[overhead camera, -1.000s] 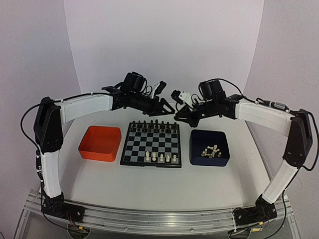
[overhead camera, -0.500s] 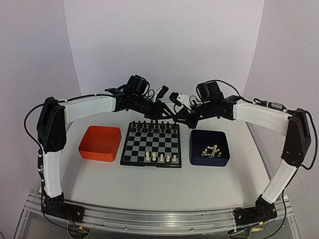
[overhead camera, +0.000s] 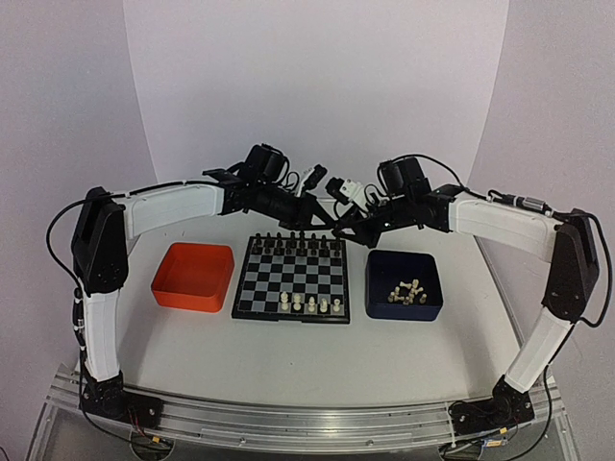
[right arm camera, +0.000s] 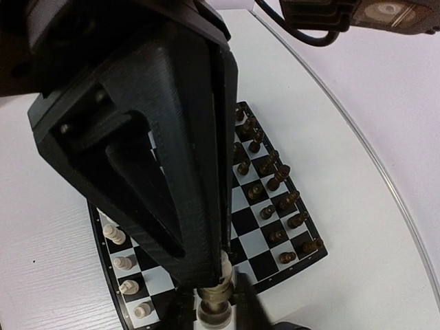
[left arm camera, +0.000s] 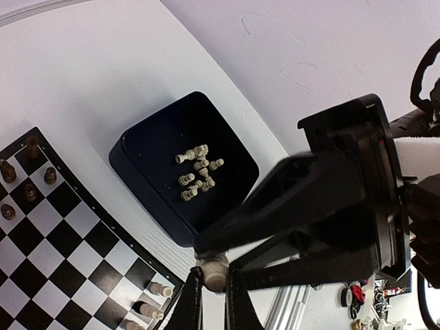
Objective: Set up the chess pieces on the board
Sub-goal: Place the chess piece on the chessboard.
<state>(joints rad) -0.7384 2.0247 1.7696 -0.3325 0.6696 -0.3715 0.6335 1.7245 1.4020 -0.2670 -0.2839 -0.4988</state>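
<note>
Looking at your setup, the white table point(overhead camera: 288, 370) sits in front of a plain white curved backdrop point(overhead camera: 317, 86), with an aluminium rail point(overhead camera: 288, 423) along the near edge. Your board point(overhead camera: 293, 274) is in the middle, orange tray point(overhead camera: 187, 300) on its left, dark blue tray point(overhead camera: 404, 312) on its right holding loose cream pieces point(overhead camera: 406, 291). Up over the board's far edge your left gripper point(left arm camera: 212, 302) is pinching one cream piece point(left arm camera: 213, 268) by its base. The right gripper point(overhead camera: 338, 226) touches its top, can't tell if it's gripping.
</note>
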